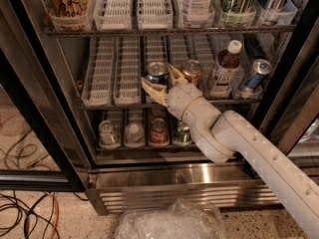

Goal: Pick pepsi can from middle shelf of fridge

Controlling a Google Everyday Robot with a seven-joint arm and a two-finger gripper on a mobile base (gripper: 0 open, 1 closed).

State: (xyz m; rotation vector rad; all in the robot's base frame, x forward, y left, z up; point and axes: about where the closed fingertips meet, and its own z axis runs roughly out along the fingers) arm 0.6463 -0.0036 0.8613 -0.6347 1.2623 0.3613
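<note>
The pepsi can (pixel 156 71), dark blue with a silver top, stands at the front of the middle shelf (pixel 102 78), in the third lane of white slotted trays. My gripper (pixel 158 77) reaches into the fridge (pixel 164 176) from the lower right and is closing. One cream finger (pixel 151 90) lies low on the can's left front. The other finger (pixel 176 75) stands at the can's right side, between it and a copper-gold can (pixel 192 71). The jaws straddle the pepsi can and are closing on it.
A brown bottle (pixel 222 67) and a slim blue-and-silver can (pixel 254 74) stand to the right on the same shelf. Short cans (pixel 159 131) fill the rack below. A crumpled plastic bag (pixel 169 222) and cables (pixel 25 208) lie on the floor. A black door frame (pixel 35 133) is at the left.
</note>
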